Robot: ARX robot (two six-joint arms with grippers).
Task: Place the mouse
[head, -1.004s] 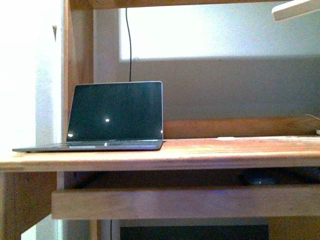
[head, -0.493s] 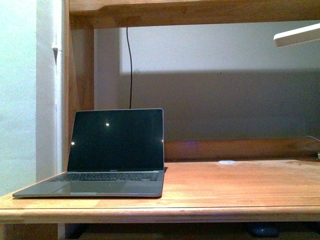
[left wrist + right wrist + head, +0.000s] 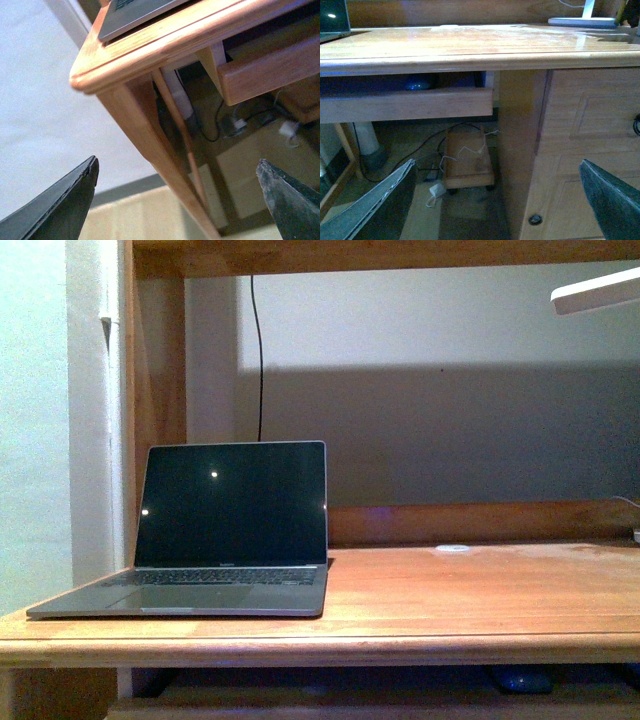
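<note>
Shadow covers the mouse point(image 3: 520, 678), a dark dome at the lower right of the front frame, lying on the pull-out tray point(image 3: 405, 104) under the table point(image 3: 450, 610) top. We cannot tell its long axis, as it is too dim.

The right wrist view faces it across the tray's front board, so we judge the right tool point(image 3: 497, 162) the nearer one. The mouse lies ahead of that tool and above it, tucked back beneath the overhang. The tool gapes wide and carries nothing.

The left tool point(image 3: 176, 161), likewise spread and empty, hangs below the table corner that bears the laptop point(image 3: 230, 530), well apart from the mouse.

Table edge above and tray board in front leave a narrow slot to reach through. On the table top, a small white disc point(image 3: 452, 549) sits right of centre in the front frame, and a lamp point(image 3: 597, 288) juts in at upper right.
</note>
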